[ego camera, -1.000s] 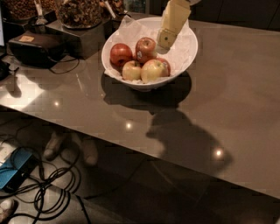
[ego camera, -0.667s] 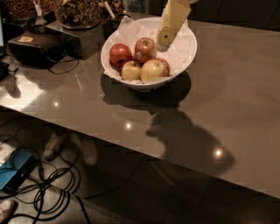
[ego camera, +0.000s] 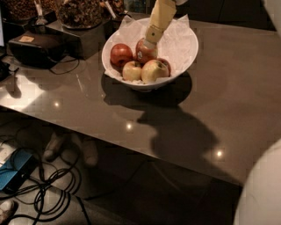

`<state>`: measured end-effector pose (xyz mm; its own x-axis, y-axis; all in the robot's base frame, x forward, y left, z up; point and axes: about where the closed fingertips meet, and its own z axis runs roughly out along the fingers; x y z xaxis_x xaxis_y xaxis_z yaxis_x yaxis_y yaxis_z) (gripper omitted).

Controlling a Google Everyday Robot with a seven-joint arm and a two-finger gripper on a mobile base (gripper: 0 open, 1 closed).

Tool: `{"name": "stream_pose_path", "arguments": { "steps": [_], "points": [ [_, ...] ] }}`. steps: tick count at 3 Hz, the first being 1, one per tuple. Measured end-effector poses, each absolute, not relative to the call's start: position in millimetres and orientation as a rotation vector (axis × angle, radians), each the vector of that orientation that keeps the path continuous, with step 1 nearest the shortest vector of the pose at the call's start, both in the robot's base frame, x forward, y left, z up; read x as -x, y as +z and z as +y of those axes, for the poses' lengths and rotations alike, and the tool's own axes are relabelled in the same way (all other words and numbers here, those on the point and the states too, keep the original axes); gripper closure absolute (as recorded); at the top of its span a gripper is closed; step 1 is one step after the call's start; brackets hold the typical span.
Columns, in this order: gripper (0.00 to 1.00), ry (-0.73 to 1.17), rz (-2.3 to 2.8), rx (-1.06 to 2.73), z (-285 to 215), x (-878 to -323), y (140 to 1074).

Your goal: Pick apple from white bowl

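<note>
The white bowl (ego camera: pixel 184 48), lined with crumpled white paper, stands on the dark table (ego camera: pixel 228 105) near its far edge. The red apple with a pale sticker (ego camera: pixel 142 52) lies at the back of the pile. A darker red apple (ego camera: pixel 120 53) lies to its left, and two yellow-green apples (ego camera: pixel 131 70) (ego camera: pixel 154 70) lie in front. My beige gripper (ego camera: pixel 151 37) comes down from the top edge into the bowl. Its tip rests at the upper right of the stickered apple and hides part of it.
A black device (ego camera: pixel 37 48) with a cable sits at the table's left. Glass jars of snacks (ego camera: pixel 81 11) stand behind the bowl to its left. Cables (ego camera: pixel 44 189) and a blue object (ego camera: pixel 15 169) lie on the floor. A white robot part (ego camera: pixel 263 189) fills the bottom right corner.
My gripper has moved left inside the bowl, from over the white paper onto the stickered apple. The apples and bowl have not moved.
</note>
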<state>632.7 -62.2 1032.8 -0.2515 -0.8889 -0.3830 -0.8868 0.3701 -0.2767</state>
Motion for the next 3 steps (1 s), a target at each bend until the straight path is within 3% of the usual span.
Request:
{"name": "stream_pose_path", "arguments": {
  "steps": [1, 3],
  "points": [
    [0.03, 0.004, 2.201, 1.529, -59.1, -647.9, 1017.8],
    [0.31, 0.038, 2.271, 1.526, -55.4, -666.6, 989.8]
  ]
}}
